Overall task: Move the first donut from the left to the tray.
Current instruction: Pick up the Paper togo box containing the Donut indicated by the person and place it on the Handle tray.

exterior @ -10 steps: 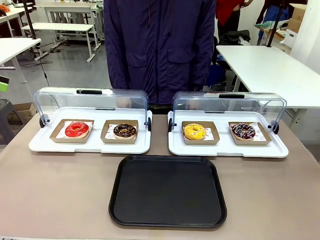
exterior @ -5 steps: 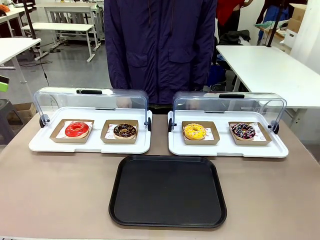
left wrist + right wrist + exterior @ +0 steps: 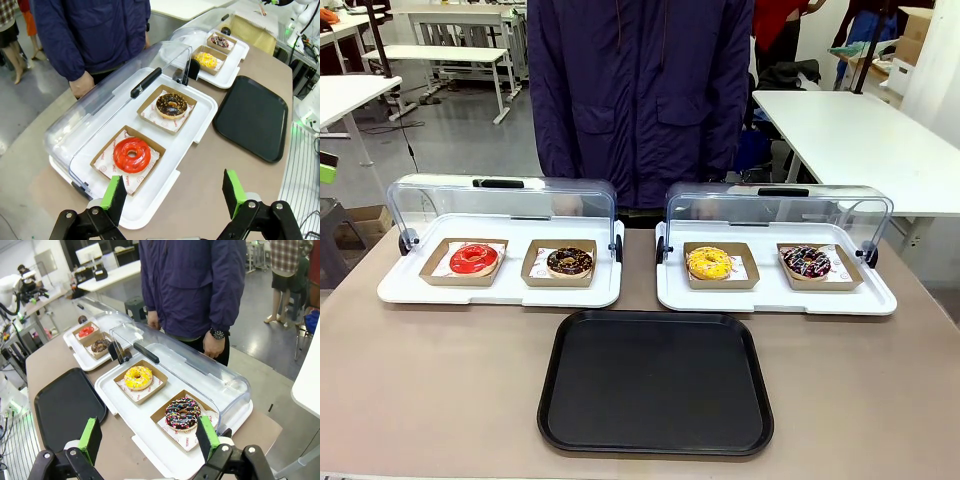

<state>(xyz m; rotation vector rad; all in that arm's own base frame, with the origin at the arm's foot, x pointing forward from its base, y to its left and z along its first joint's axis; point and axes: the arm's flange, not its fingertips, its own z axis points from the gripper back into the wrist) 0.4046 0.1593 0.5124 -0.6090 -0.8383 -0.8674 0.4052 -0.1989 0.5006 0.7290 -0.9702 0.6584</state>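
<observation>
Well, my left gripper [image 3: 173, 189] hangs empty with its jaws spread wide, high up and short of the left white display tray [image 3: 150, 210]. The red-iced donut [image 3: 131, 154] sits in its brown cardboard holder [image 3: 147, 138] at that tray's left place, just beside the chocolate donut [image 3: 171, 105]. The clear lid [image 3: 115, 85] is swung back behind them. The black tray [image 3: 655, 385] lies bare on the table, near me and between the two display trays. I would take the holder by two opposite walls, not the glossy icing, coming in low from the open near side. How firm those shallow walls are I cannot tell from here, so I would close gently. Then I would lift above the white rim before swinging toward the black tray's middle and keep the holder level. My right gripper [image 3: 150, 435] hangs spread and empty high up and short of the other display tray.
</observation>
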